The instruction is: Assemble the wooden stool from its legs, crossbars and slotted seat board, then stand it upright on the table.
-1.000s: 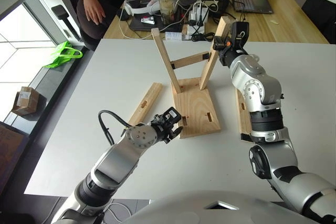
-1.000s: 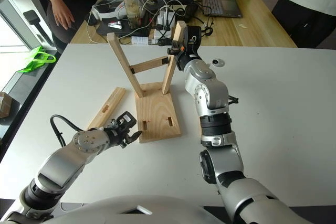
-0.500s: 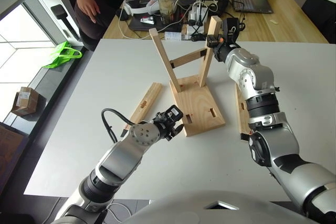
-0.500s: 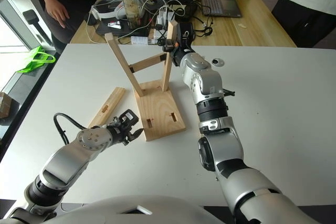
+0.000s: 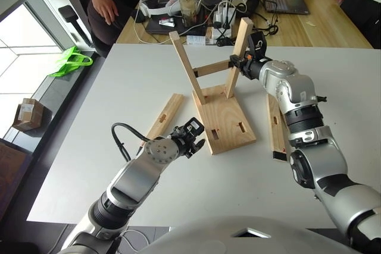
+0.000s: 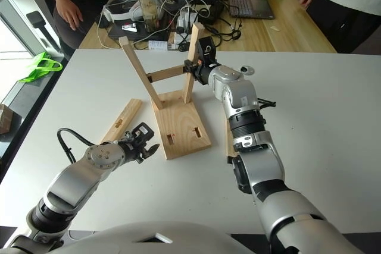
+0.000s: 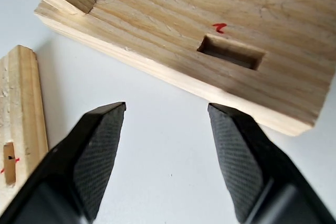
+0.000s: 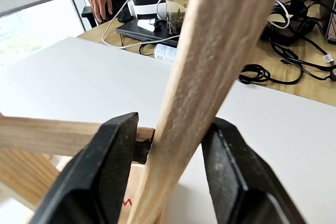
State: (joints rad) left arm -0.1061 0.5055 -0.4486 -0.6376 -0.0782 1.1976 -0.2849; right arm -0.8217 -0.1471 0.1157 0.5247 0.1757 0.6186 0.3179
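1. Seat board [image 5: 225, 122] lies flat on the white table [image 5: 119, 87]. Left leg [image 5: 186, 69] and right leg [image 5: 244, 34] stand in it, joined by a crossbar [image 5: 213, 68].
2. Right gripper [image 5: 240, 62] is open around the right leg at the crossbar joint.
3. Left gripper [image 7: 165, 129] has its fingers apart, just beside the board's near corner.

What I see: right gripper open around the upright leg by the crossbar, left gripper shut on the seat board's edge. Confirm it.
Wrong on one point: the left gripper is open, short of the seat board edge, as the left wrist view shows. The right gripper is open around the upright leg by the crossbar.
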